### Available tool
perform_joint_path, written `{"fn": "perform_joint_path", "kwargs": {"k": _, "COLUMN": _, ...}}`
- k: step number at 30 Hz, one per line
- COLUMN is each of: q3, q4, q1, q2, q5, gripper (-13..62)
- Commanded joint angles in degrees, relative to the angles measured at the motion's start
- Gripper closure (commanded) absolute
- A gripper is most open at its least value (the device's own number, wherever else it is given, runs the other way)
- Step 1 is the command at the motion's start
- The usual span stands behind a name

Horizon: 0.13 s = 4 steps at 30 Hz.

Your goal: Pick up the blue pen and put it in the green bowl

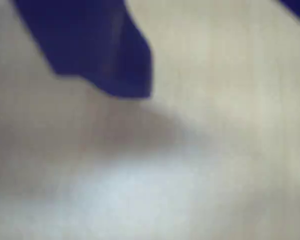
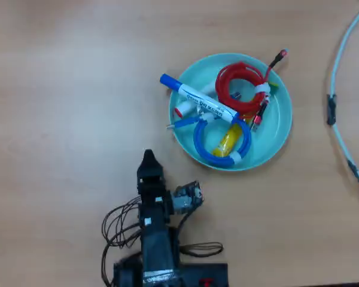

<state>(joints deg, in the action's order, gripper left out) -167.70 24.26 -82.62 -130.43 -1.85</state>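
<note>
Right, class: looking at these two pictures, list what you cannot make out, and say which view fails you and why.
- Gripper state: overhead view shows a single dark tip; wrist view is a blur of blue shapes.
- Printing on the blue pen: too small in the overhead view.
- Small items in the green bowl under the red cable coil and blue cable coil: covered.
- White cable: cut off by the right edge.

Wrist view is heavily blurred and washed out; overhead view is sharp, evenly lit, with soft shadows.
</note>
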Motion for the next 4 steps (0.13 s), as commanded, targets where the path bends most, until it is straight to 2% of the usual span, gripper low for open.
{"fn": "perform_joint_path", "kwargs": {"k": 1, "q3": -3.3, "q4": 0.2, "q1": -0.1, "q2": -5.6, "q5": 0.8, "gripper": 3.2}}
{"fn": "perform_joint_path", "kwargs": {"k": 4, "q3": -4.6, "q4": 0.1, "q1": -0.2, "q2": -5.6, "q5": 0.4, "gripper": 3.2}}
